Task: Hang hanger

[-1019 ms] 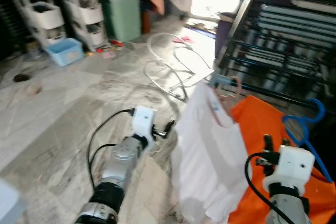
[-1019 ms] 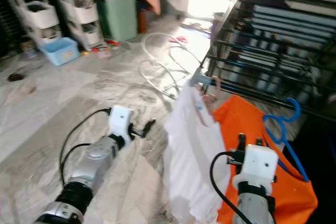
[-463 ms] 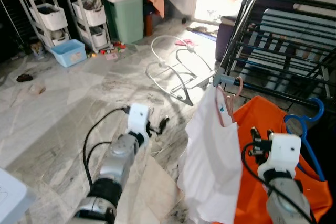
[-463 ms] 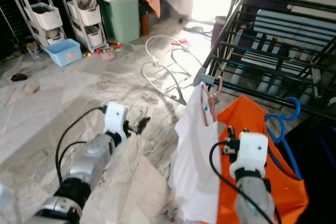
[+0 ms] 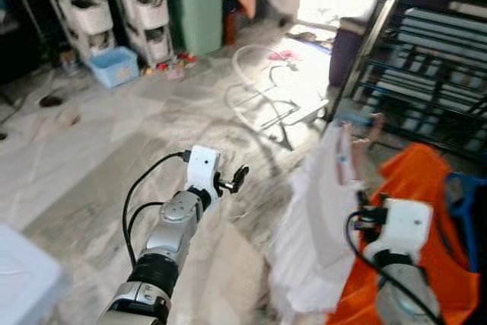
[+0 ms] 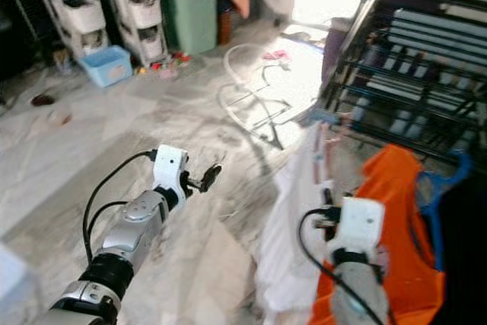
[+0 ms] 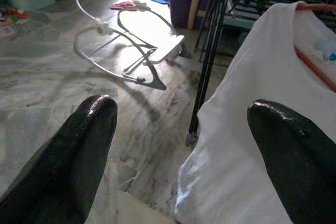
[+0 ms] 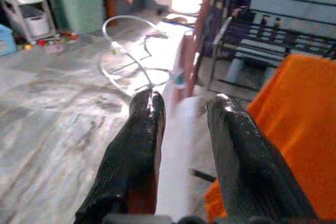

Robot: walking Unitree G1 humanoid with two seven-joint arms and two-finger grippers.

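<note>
Pink hanger (image 8: pixel 185 61) with white shirt (image 5: pixel 319 218) already hooked on drying rack (image 5: pixel 426 58) just ahead of parted, empty right gripper (image 8: pixel 181 124); back off slowly without snagging; left gripper (image 7: pixel 184 129) open, idle.

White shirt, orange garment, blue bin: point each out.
White shirt (image 5: pixel 319 226), left eye view, middle of the front.
Orange garment (image 5: pixel 415 180), left eye view, upper cloth.
Blue bin (image 6: pixel 106 65), right eye view, front wall.

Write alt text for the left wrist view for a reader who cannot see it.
The left gripper is open, its two black fingers spread wide, aimed at a white shirt on a pink hanger. Beyond lie a marble floor, a black drying rack and a white bouncer frame.
</note>
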